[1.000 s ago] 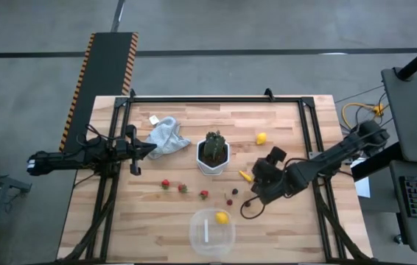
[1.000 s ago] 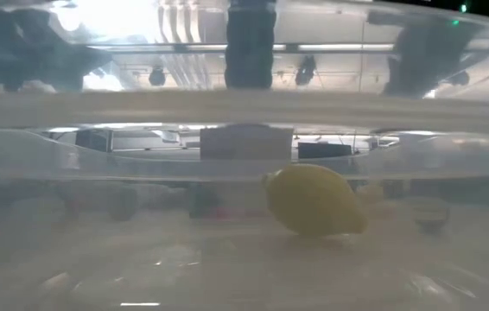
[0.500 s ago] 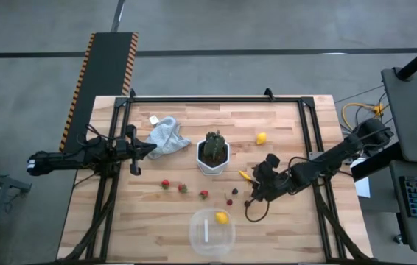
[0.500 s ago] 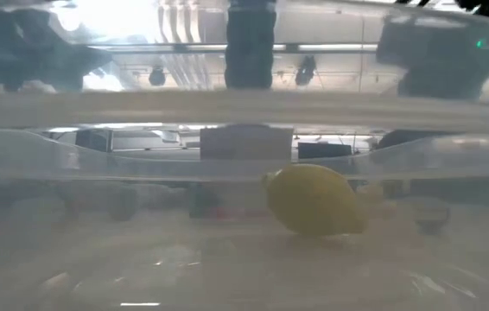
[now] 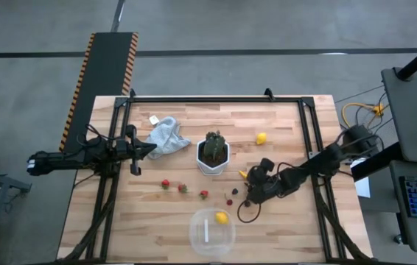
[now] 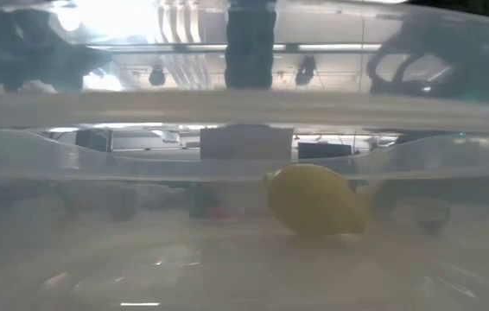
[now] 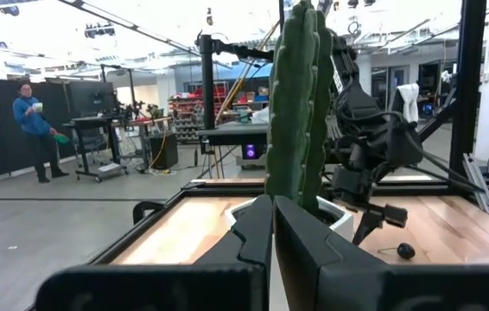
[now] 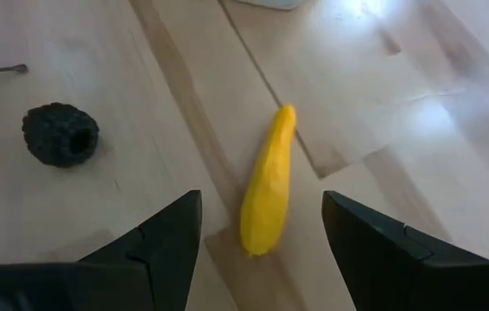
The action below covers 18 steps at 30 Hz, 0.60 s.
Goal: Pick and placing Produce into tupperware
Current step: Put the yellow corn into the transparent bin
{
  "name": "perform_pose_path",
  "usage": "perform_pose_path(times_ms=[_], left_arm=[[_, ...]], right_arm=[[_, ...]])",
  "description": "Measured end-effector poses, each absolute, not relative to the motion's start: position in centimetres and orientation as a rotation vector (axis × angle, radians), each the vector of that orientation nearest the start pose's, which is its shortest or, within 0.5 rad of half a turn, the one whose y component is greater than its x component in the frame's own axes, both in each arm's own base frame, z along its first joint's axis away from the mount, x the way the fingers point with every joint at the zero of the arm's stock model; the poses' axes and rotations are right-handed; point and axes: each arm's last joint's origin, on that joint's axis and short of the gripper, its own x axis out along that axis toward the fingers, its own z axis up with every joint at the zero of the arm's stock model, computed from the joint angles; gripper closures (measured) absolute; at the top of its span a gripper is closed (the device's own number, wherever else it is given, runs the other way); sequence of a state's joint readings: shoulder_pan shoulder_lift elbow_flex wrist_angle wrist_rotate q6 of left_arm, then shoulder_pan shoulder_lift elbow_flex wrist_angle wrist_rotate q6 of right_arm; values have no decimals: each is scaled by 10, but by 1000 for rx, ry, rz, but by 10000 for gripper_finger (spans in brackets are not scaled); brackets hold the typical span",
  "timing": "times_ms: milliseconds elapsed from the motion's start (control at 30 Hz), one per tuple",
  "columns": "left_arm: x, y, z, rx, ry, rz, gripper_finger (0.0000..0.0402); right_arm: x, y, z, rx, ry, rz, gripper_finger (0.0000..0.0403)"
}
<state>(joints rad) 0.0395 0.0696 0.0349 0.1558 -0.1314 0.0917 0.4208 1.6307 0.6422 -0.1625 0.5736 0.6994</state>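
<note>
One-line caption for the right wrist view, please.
Open right end effector poised over a thin yellow piece on the table, a dark berry alongside.

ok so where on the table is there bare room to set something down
Bare wood lies along the near-left edge, left of the tupperware and below the strawberries. The far edge behind the cloth and plant is also free. It is crowded between plant, tupperware and open right gripper.

Setting: industrial robotics lab
Evidence: concrete floor (image 5: pixel 230 29), hazard-striped ramp (image 5: pixel 98 73), equipment carts (image 7: pixel 111 142), framed wooden table (image 5: pixel 186 118)
</note>
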Motion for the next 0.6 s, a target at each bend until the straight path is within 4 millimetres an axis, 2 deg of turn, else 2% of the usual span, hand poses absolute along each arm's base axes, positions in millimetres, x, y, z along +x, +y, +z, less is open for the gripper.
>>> perform_pose_path(times_ms=[167,367,600], left_arm=[[99,8,185,86,-114,176,402],[99,8,185,86,-114,176,402],[99,8,185,86,-115,176,402]], right_arm=[[246,90,105,94,889,-478,170],[247,89,106,105,889,-473,180],[248,86,106,138,901,-469,218]])
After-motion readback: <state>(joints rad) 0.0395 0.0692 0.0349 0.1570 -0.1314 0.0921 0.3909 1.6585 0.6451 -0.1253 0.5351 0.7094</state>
